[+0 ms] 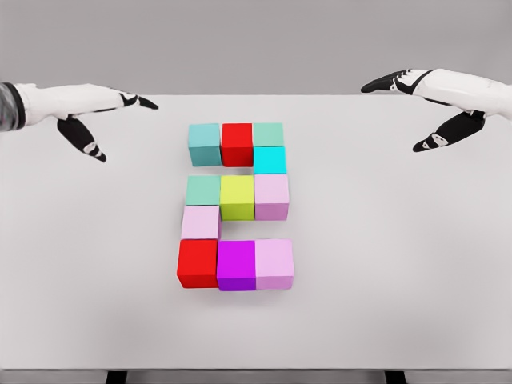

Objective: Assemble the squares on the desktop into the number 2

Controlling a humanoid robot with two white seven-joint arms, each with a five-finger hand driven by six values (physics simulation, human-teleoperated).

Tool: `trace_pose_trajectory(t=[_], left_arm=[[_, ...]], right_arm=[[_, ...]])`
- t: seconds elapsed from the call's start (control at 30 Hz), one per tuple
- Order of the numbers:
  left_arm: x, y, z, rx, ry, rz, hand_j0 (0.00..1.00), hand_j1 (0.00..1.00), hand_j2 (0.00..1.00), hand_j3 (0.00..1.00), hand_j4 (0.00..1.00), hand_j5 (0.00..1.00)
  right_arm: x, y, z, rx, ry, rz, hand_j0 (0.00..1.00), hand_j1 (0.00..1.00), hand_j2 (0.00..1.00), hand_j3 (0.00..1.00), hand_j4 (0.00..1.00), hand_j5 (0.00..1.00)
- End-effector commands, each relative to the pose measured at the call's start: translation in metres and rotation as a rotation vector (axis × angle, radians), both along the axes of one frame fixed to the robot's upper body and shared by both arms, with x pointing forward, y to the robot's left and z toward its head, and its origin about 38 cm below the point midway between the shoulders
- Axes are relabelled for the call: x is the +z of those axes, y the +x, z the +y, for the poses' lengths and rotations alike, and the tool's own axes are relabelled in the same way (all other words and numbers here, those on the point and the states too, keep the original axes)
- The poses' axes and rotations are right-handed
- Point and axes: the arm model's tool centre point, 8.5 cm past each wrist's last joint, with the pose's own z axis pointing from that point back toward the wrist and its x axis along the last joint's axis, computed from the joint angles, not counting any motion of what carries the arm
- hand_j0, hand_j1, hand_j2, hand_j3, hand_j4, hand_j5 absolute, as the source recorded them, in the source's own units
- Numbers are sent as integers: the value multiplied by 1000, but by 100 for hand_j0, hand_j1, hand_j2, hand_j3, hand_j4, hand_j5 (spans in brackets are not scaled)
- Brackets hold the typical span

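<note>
1. In the head view, a pale grey table [400, 280] is seen from above, and eleven coloured blocks are laid out on it in the shape of a 2, close to the middle of the top.
2. The top row is made of a teal block [204, 144], a red block [237, 144] and a green block [269, 134], set side by side and touching.
3. A cyan block [270, 160] is placed at 6 o'clock of the green block, touching it.
4. The middle row is formed by a pale green block [203, 190], a yellow-green block [238, 198] and a pink block [272, 197].
5. A second pink block [200, 222] is set at 6 o'clock of the pale green block.
6. The bottom row is made of a second red block [197, 263], a magenta block [236, 265] and a third pink block [274, 263].
7. The left hand [92, 120] is held at 9 to 10 o'clock of the figure, well apart from it, with fingers spread and nothing grasped.
8. The right hand [436, 108] is held at 2 o'clock of the figure, also well apart, with fingers relaxed and nothing grasped.
</note>
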Motion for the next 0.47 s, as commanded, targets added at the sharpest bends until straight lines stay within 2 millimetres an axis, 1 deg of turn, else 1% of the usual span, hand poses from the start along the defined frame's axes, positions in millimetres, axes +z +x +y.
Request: trace_pose_trajectory(t=[0.0, 0.03, 0.07, 0.1, 0.13, 0.17, 0.2, 0.23, 0.33, 0.37, 0.4, 0.43], left_arm=[[25, -6, 4, -44, -194, 2, 100, 100, 100, 100, 100, 100], [27, -13, 11, -44, -314, 45, 100, 100, 100, 100, 100, 100], [25, -18, 14, -40, -385, 79, 100, 100, 100, 100, 100, 100], [19, -22, 15, -31, -507, 145, 100, 100, 100, 100, 100, 100], [18, -25, 17, -23, -608, 184, 100, 100, 100, 100, 100, 100], [17, -29, 23, -7, -695, 218, 100, 100, 100, 100, 100, 100], [15, -31, 25, -1, -715, 230, 100, 100, 100, 100, 100, 100], [4, -35, 26, 9, -726, 257, 100, 100, 100, 100, 100, 100], [-14, -40, 27, 24, -735, 294, 100, 100, 100, 100, 100, 100], [-15, -40, 26, 22, -737, 296, 100, 100, 100, 100, 100, 100], [-24, -43, 26, 30, -737, 316, 100, 100, 100, 100, 100, 100], [-25, -43, 25, 29, -739, 317, 100, 100, 100, 100, 100, 100]], right_arm=[[1, 0, 0, -2, 7, 2, 100, 100, 100, 100, 100, 100], [1, 0, -1, -3, 7, 1, 100, 100, 100, 100, 100, 100], [1, 0, -1, -4, 7, 1, 100, 100, 100, 100, 100, 100], [1, 0, -1, -3, 7, 1, 100, 100, 100, 100, 100, 100], [1, 0, -1, -4, 7, 1, 100, 100, 100, 100, 100, 100], [1, 0, -1, -3, 7, 1, 100, 100, 100, 100, 100, 100], [1, 0, -1, -3, 7, 1, 100, 100, 100, 100, 100, 100], [1, 0, -1, -3, 7, 1, 100, 100, 100, 100, 100, 100], [1, 0, -1, -3, 7, 1, 100, 100, 100, 100, 100, 100], [1, 0, -1, -3, 7, 1, 100, 100, 100, 100, 100, 100], [1, 0, -1, -3, 7, 1, 100, 100, 100, 100, 100, 100], [1, 0, -1, -3, 7, 1, 100, 100, 100, 100, 100, 100]])
